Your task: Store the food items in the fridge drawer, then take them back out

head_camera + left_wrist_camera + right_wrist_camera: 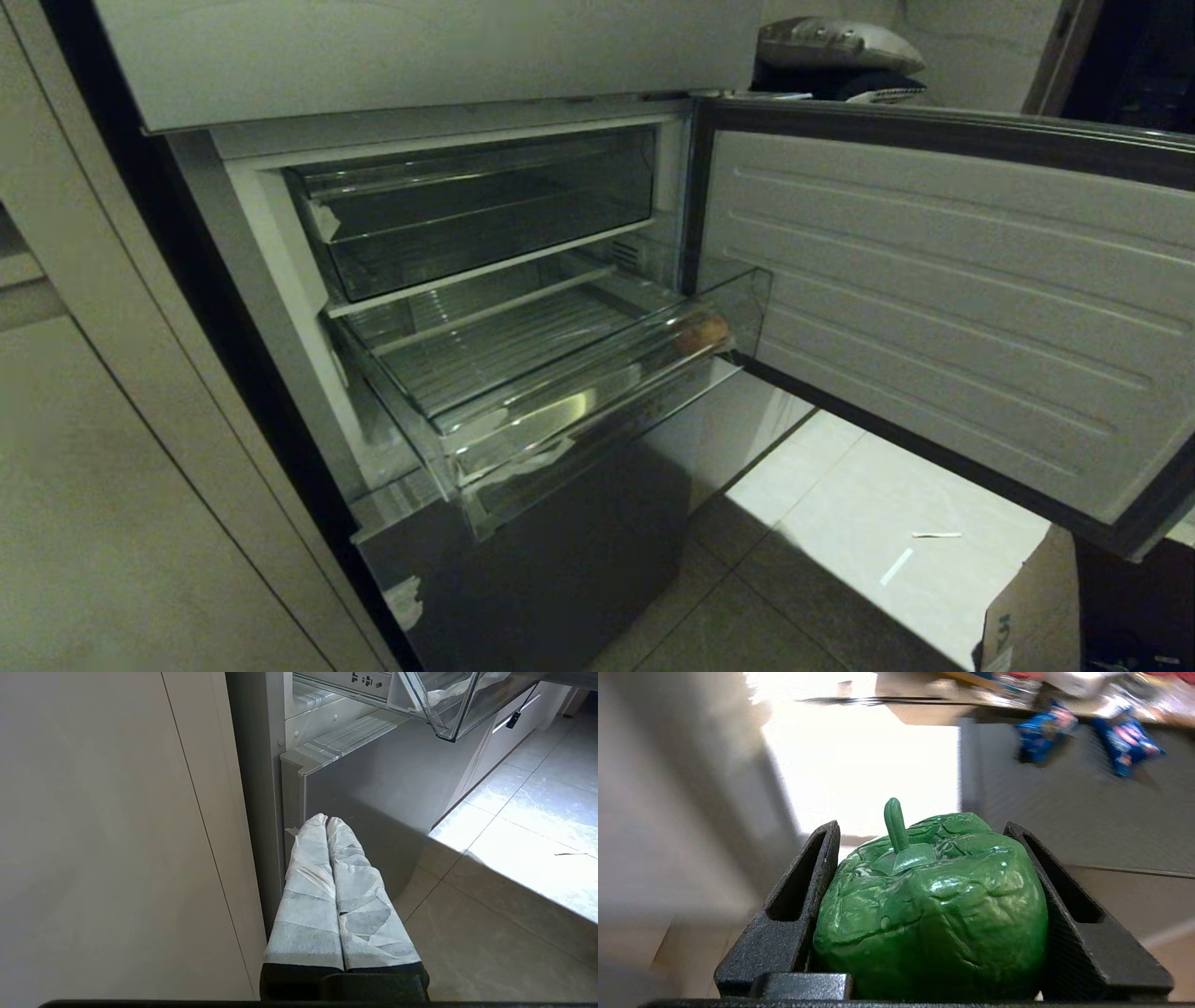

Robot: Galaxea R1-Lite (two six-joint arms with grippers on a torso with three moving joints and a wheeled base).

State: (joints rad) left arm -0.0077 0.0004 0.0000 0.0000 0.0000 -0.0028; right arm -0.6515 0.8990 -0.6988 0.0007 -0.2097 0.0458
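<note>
Fridge drawer (560, 411): clear glossy plastic, ribbed floor. Fridge front (560, 560): grey brushed metal. Green pepper (929, 910): glossy, wrinkled plastic. Left gripper (327, 821): fingers wrapped in crinkled white paper tape. Floor (840, 523): smooth glossy tile.

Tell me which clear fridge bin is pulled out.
The lower fridge drawer, the one with the ribbed floor and an orange-brown food item at its right end. The upper bin sits pushed in.

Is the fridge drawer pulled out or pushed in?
Pulled out: the fridge drawer projects past the fridge front, with an orange-brown food item inside at its right end.
</note>
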